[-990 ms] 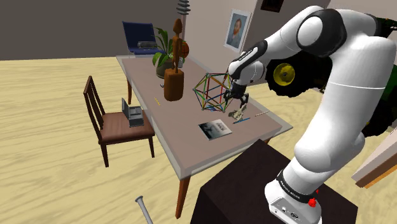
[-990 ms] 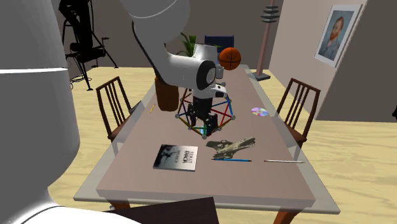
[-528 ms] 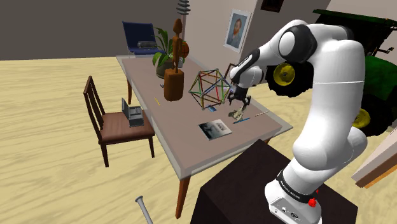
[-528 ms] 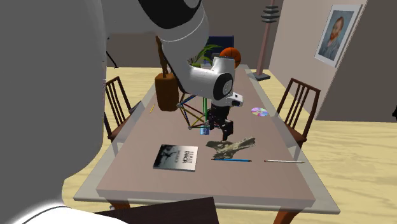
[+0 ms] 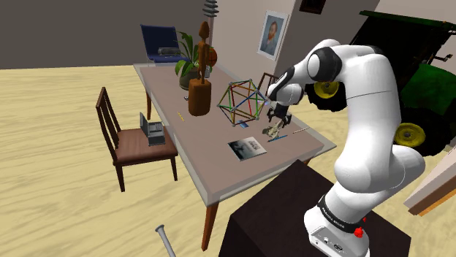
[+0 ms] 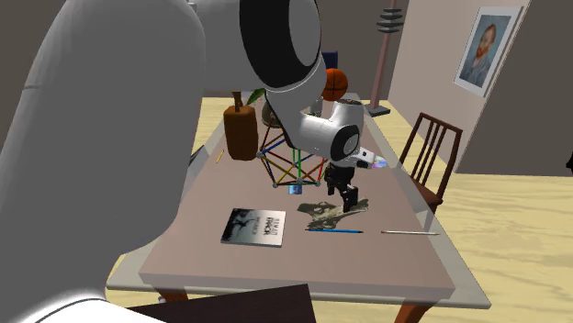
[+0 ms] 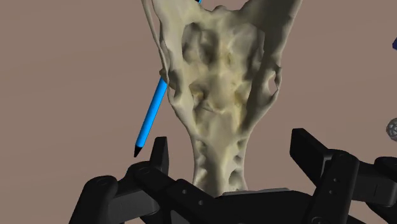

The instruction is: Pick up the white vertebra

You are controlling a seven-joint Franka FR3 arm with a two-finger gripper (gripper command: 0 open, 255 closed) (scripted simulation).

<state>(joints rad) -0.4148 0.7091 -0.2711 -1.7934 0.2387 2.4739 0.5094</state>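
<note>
One vertebra (image 7: 219,95), cream-pale, pitted and knobby, two wings flaring from a narrow stem. Lying flat on the brown counter (image 6: 386,266), partly over one blue pen (image 7: 149,118). Straddled at the stem by the claw (image 7: 230,141), fingers spread wide, gripping nothing. Nearby: one book (image 6: 254,226), one rod-built polyhedron (image 5: 243,102), two chairs (image 6: 430,151).

No word or number can be read with certainty. The flat, dark-covered book (image 6: 254,226) lying on the brown table top (image 6: 386,261) carries a few lines of dark lettering on the pale part of its cover in the second exterior view, too small to make out. In the shoulder view, the black band (image 5: 337,217) round the foot of the white robot arm (image 5: 373,131) bears a row of white letters that likewise cannot be deciphered.
</note>
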